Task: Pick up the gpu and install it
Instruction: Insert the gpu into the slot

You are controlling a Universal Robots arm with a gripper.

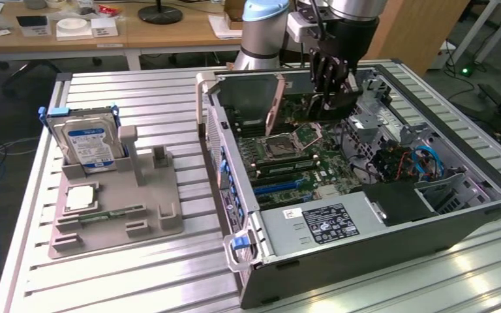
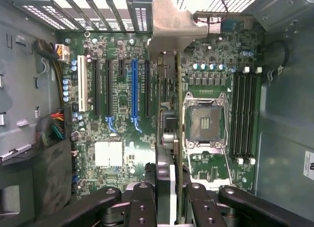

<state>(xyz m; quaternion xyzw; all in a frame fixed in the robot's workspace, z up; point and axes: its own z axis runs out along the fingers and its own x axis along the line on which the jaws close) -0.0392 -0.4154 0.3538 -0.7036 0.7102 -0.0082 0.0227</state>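
Note:
My gripper (image 1: 327, 98) hangs inside the open computer case (image 1: 364, 261), over the motherboard (image 1: 320, 160). It is shut on the gpu (image 1: 299, 111), a thin dark card held on edge with its metal bracket (image 1: 275, 104) towards the exterior view's left. In the wrist view the gpu (image 2: 170, 114) appears edge-on between my fingers (image 2: 142, 202), and its silver-grey bracket (image 2: 171, 26) points at the case's rear slot openings. The card hovers above the board between a long blue slot (image 2: 134, 89) and the processor socket (image 2: 203, 121), not touching any slot.
A grey parts holder (image 1: 115, 208) stands on the slatted table at the exterior view's left. It carries a hard drive with a blue label (image 1: 85, 140), a processor chip (image 1: 81, 195) and a narrow memory stick (image 1: 102, 215). Cables and a power supply (image 1: 320, 225) fill the case's near end.

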